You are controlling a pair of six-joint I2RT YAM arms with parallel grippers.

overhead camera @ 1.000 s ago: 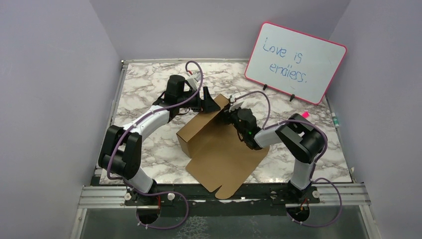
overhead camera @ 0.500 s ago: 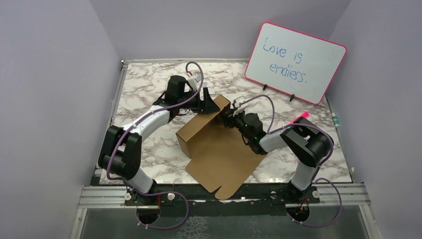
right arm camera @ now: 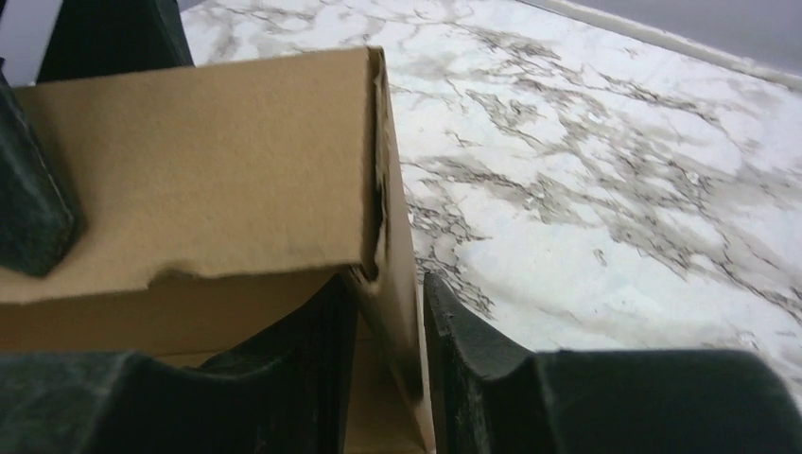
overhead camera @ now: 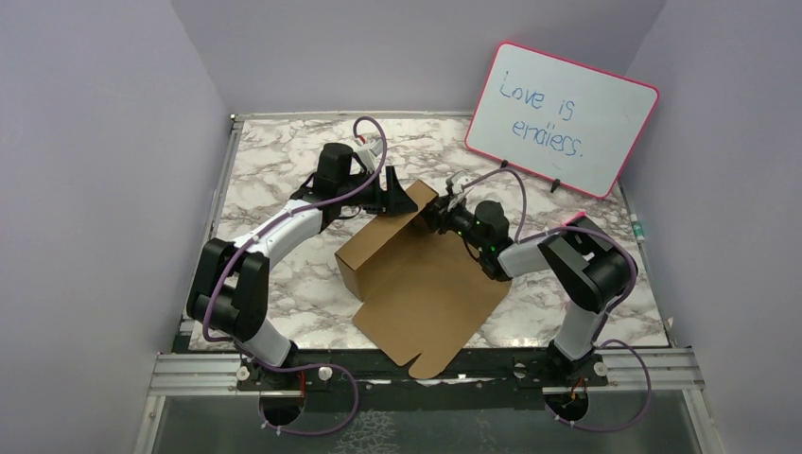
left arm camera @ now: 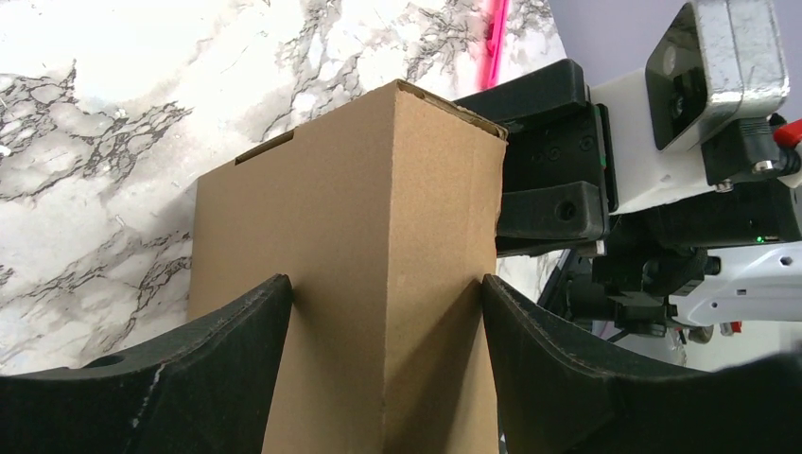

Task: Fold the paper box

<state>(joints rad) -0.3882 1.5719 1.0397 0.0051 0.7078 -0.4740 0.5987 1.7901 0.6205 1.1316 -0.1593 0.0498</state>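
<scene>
Right forearm swung rightward, right tool straddling paper box wall.

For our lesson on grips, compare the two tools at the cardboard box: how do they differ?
The left tool spans a thick folded part of the box, opened wide; the right tool straddles one thin wall, still part open. The left tool sits at the box's left side, the right tool at its right. Both are at the same raised end.
</scene>
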